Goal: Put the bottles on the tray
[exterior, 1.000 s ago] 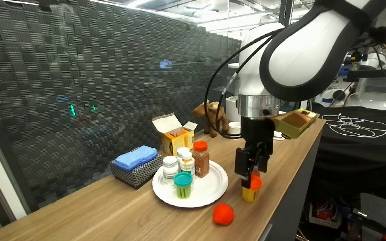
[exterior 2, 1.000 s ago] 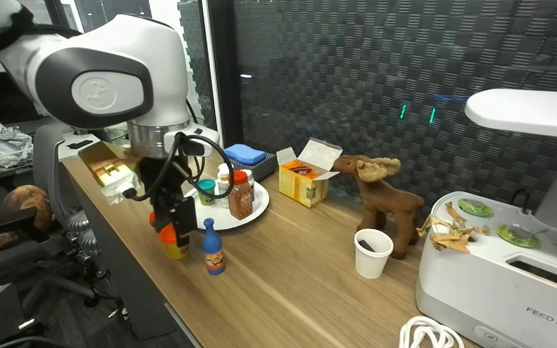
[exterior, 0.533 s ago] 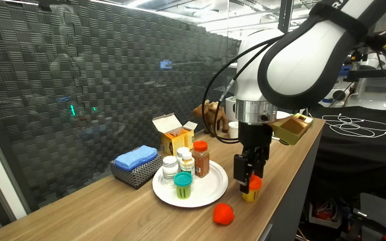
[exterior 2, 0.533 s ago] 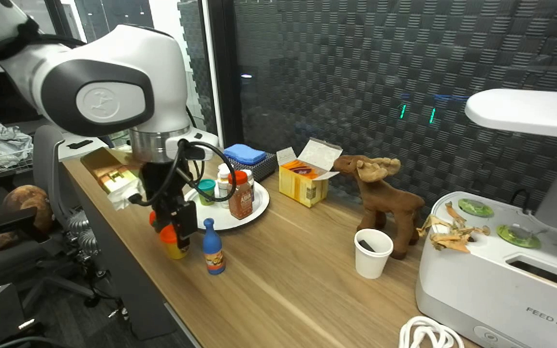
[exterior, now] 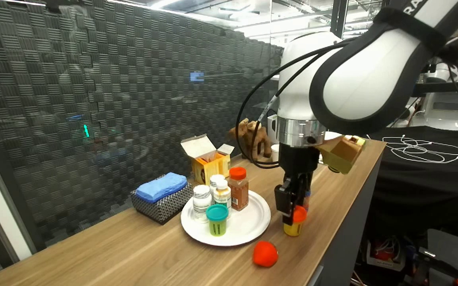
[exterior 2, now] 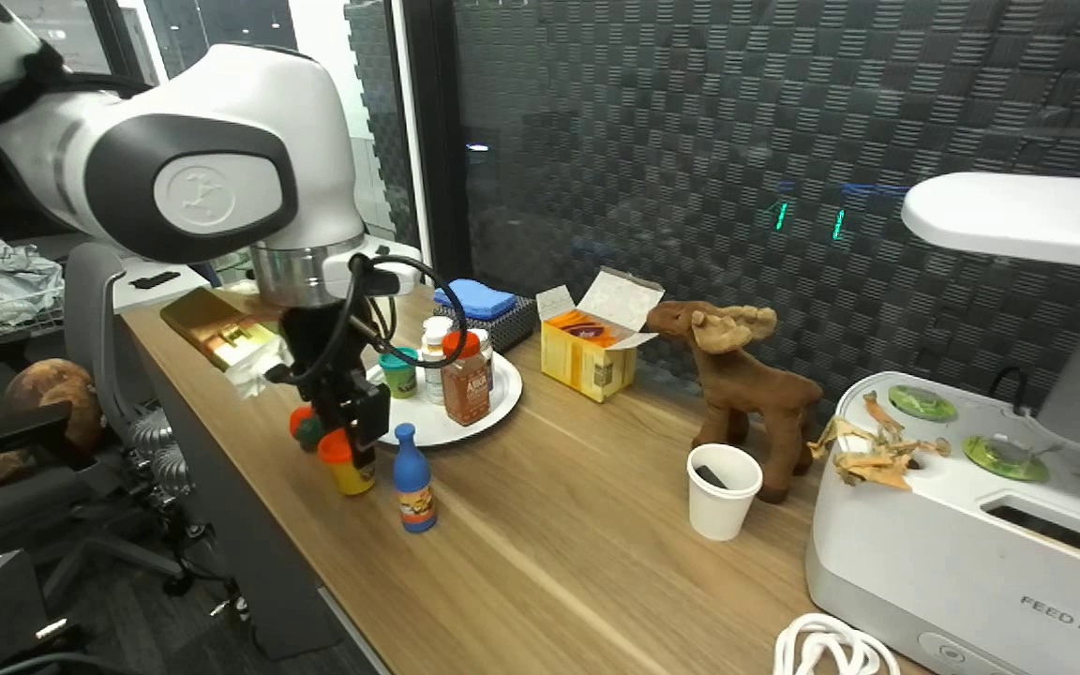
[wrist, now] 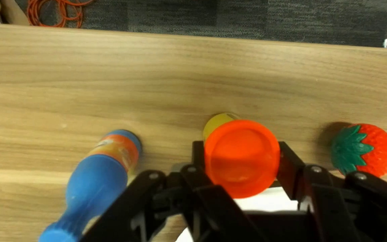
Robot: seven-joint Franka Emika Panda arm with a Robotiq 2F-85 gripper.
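Wrist view, centre: gripper point(wrist: 241, 152) pinches the orange-lidded jar point(wrist: 241, 160) by its lid, a finger on either side. Blue bottle point(wrist: 97, 181) lower left, strawberry point(wrist: 370, 149) at right. In an exterior view, lower centre: tray point(exterior: 253, 224) bearing a red-capped brown bottle point(exterior: 238, 190), a teal-lidded jar point(exterior: 217, 223) and three white bottles point(exterior: 201, 205), all upright.

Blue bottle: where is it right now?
In an exterior view, the blue bottle stands upright on the counter, just right of the orange-lidded yellow tub and nearer the camera than the white plate. In the wrist view it is at lower left.
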